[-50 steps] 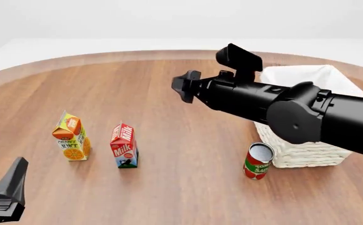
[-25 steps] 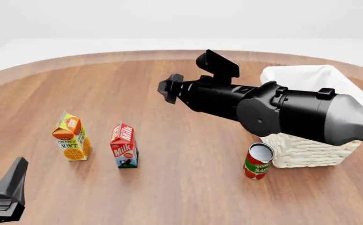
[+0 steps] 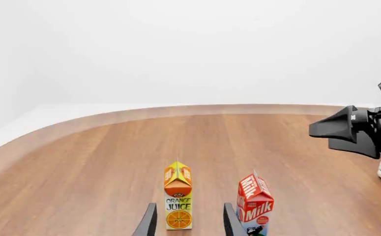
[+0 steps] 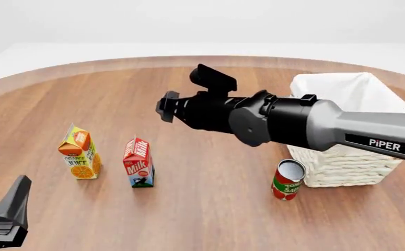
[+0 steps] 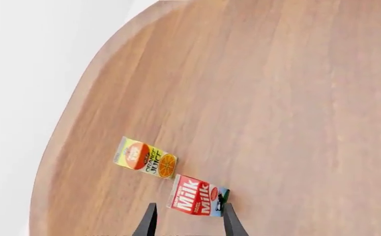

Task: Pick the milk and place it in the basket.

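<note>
right gripper point(image 4: 166, 106) further left now than before, fingers apart and empty, milk point(image 4: 139, 162) below and ahead of it, basket point(image 4: 342, 162) behind it, left gripper point(image 3: 188, 222) open, unmoved

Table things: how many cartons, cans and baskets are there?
Cartons: 2, the milk and the orange juice carton
Cans: 1, the red can
Baskets: 1, the basket
Total: 4
</note>
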